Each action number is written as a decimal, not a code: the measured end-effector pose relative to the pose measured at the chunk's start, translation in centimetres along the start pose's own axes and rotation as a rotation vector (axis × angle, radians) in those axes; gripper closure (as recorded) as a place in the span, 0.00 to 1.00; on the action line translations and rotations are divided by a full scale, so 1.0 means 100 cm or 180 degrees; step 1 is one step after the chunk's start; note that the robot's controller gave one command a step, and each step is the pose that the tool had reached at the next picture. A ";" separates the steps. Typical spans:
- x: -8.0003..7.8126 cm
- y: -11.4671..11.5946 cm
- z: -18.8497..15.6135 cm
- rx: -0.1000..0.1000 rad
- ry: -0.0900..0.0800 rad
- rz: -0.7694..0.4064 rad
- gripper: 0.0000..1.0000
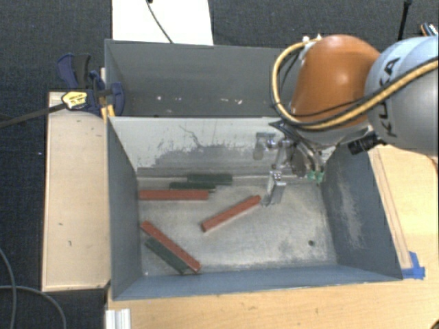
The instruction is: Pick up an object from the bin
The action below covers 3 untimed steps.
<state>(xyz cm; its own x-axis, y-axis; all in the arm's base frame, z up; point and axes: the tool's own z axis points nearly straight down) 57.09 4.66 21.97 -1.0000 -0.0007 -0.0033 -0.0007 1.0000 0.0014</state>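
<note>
claw (274,195) low in grey metal bin (357,214), grip state cannot tell | nearest thing: red-brown flat bar (231,214), mid-floor | lies at claw's 8 o'clock, near end just beside it | long axis 2-to-8 o'clock

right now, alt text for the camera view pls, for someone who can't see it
The gripper hangs low in the grey metal bin, at the right end of a slanted red-brown bar mid-floor. Left of it in the view lie a dark green bar and a level red-brown bar; by the lower left corner, a red-brown and green pair lies side by side.
</note>
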 end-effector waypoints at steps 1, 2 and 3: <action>0.017 0.015 0.117 0.0003 0.0031 0.0318 0.00; 0.005 0.052 0.150 -0.0002 0.0008 -0.0910 0.00; 0.023 0.008 0.149 0.0001 0.0016 -0.2056 0.00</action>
<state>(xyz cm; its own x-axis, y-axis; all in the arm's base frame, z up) 54.86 5.49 7.03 -0.7982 -0.6024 0.0013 -0.6024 0.7982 0.0005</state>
